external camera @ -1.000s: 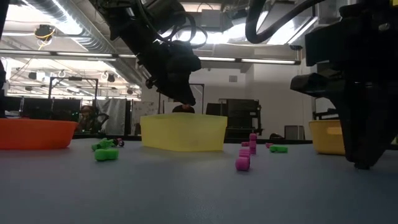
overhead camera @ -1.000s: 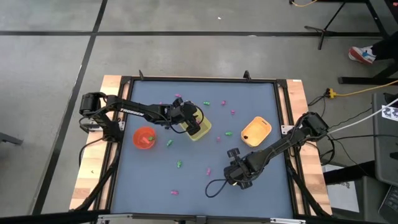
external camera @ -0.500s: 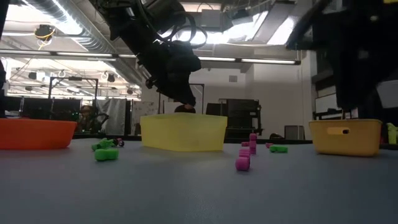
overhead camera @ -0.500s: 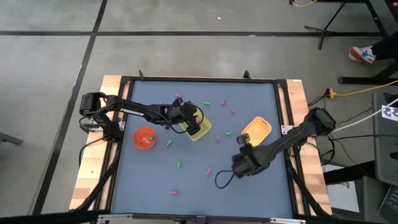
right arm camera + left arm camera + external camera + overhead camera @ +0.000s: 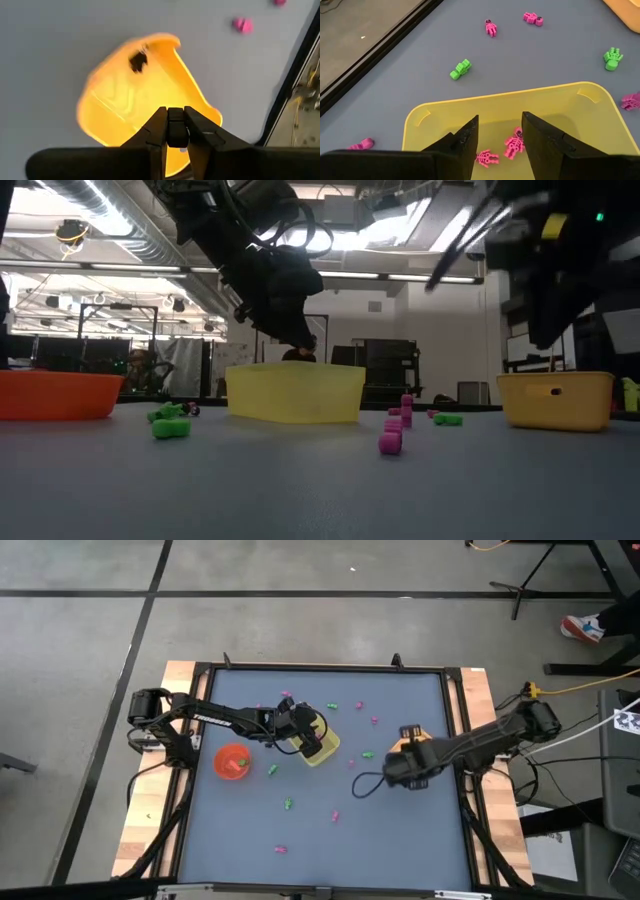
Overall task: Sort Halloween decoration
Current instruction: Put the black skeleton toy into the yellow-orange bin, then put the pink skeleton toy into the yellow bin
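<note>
My left gripper hangs open and empty over the yellow tray, its fingers above the pink trinkets that lie inside. My right gripper is above the orange container, shut on a small dark trinket. Another dark trinket lies in that container. Loose pink and green trinkets lie on the blue table, among them a green one and a pink one. My right gripper pinches the dark trinket between its two fingers, which point down from above. The trinket is lifted clear, over the orange container. Which part of it the fingers have cannot be told.
A red round bowl stands left of the yellow tray. More trinkets lie toward the far edge and near the front. In the low view a pink trinket and a green one lie before the trays.
My right gripper has gone up and toward the table's far right, from the near middle of the table to above the orange container, staying shut. My left gripper has kept still over the yellow tray.
</note>
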